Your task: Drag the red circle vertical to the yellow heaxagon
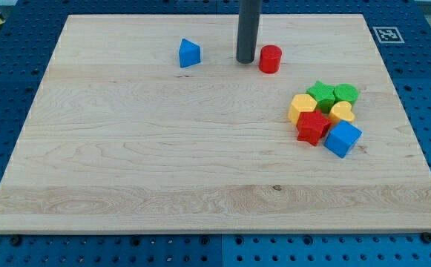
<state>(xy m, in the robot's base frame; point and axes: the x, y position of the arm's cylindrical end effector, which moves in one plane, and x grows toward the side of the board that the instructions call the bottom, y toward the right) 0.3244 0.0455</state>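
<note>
The red circle block (270,58) stands near the view's top, right of centre. My tip (245,61) rests on the board just left of it, a small gap apart. The yellow hexagon (302,108) lies lower and to the right, at the left edge of a cluster of blocks. It touches a red star-like block (313,127) below it and a green block (321,94) above right.
The cluster also holds a second green block (345,93), a yellow block (342,113) and a blue cube (343,139). A blue triangle-like block (189,53) sits alone at the top left of centre. The wooden board (163,178) lies on a blue pegboard.
</note>
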